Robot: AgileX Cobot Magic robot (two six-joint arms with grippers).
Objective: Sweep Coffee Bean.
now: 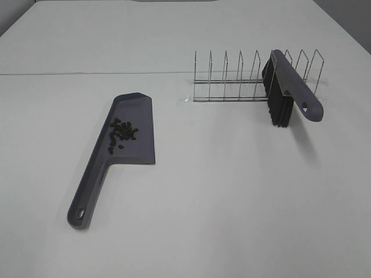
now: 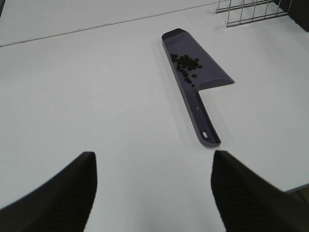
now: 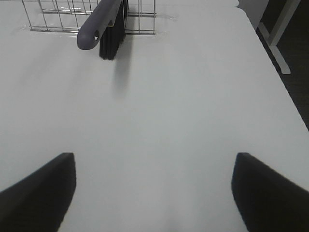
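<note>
We see dark oval coffee beans already in purple plastic dustpan — upper right of left gripper; both claws apart, empty.

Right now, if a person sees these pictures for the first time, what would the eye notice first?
Probably the grey-purple dustpan lying flat on the white table, left of the middle, with a small cluster of dark coffee beans in its pan. Next comes the brush with black bristles, propped in the wire rack further back on the right. Both grippers are open and hold nothing.
</note>
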